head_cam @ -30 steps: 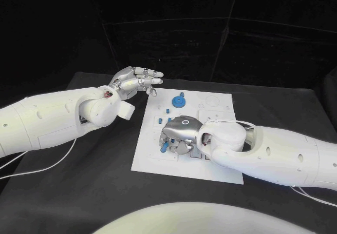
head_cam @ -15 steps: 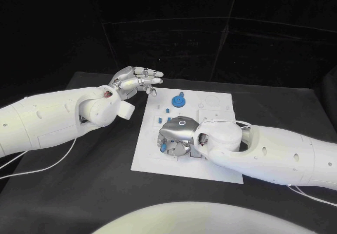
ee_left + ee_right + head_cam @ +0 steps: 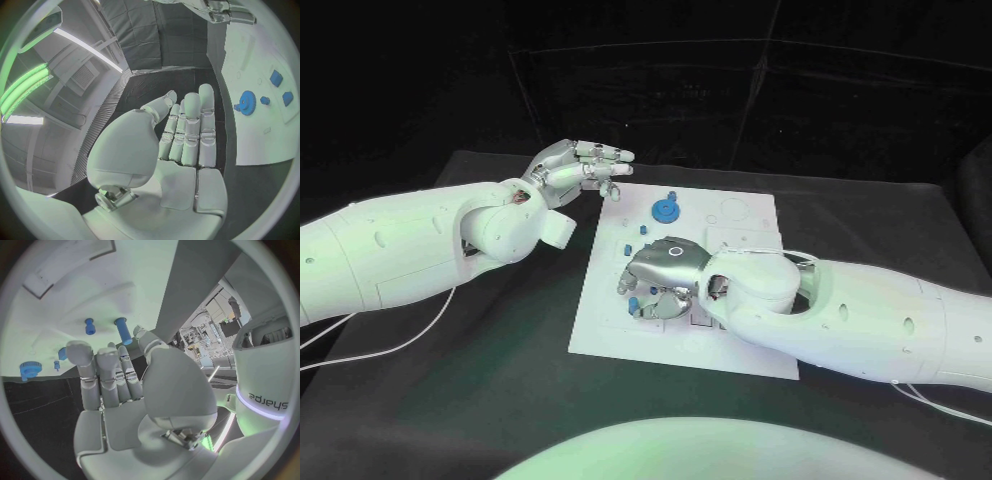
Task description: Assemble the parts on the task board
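The right hand [image 3: 664,275] has crept toward the board's [image 3: 610,335] left edge, fingers apart, holding nothing, opening beside the peg [image 3: 123,330] at the board's front left. The left hand [image 3: 574,167], also apart and empty, stays over the worktop's [image 3: 473,400] far edge. The right wrist view shows the peg ahead of its fingertips [image 3: 78,352]; the left wrist view shows the gear [image 3: 247,102].

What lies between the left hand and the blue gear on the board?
In the head view, only bare white board and a strip of black table separate the left hand from the blue gear; no part lies between.
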Motion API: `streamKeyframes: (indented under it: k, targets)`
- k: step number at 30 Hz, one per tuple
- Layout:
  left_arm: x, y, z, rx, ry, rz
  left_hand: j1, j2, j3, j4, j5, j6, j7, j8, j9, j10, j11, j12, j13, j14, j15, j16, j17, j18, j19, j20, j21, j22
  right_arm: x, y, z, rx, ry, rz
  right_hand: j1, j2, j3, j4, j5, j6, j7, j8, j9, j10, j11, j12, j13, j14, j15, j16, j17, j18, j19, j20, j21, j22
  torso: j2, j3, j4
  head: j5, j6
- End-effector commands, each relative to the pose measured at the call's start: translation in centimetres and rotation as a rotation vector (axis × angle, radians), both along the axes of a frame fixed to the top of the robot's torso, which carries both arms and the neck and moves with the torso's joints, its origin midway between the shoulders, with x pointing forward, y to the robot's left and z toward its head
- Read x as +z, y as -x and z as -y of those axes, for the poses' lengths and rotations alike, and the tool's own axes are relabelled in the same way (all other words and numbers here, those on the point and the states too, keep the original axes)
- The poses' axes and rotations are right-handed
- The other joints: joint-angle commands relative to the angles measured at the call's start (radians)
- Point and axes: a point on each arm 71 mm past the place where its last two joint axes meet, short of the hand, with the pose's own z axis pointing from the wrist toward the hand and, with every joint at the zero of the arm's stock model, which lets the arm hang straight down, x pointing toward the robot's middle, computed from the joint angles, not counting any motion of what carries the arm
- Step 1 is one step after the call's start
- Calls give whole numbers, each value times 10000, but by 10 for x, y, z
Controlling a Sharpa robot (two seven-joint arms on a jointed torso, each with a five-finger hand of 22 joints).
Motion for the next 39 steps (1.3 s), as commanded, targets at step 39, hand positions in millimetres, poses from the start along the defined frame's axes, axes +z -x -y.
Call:
streamKeyframes:
  k: [39]
  targets:
    - [1, 4, -10, -3, 1, -43, 23, 73, -96, -13, 31, -70, 1, 49, -10, -111, 0, 55, 7, -105, 16, -86, -34, 131, -94, 32, -86, -29, 7, 3, 200, -7327, -208, -2073, -1686, 1068, -4414, 2492, 475, 503, -835, 2370, 1039, 3241, -991, 10824, 10564, 1100, -781, 4439, 5201, -730, 1982, -721, 3219, 4514, -263, -117, -502, -1068, 318]
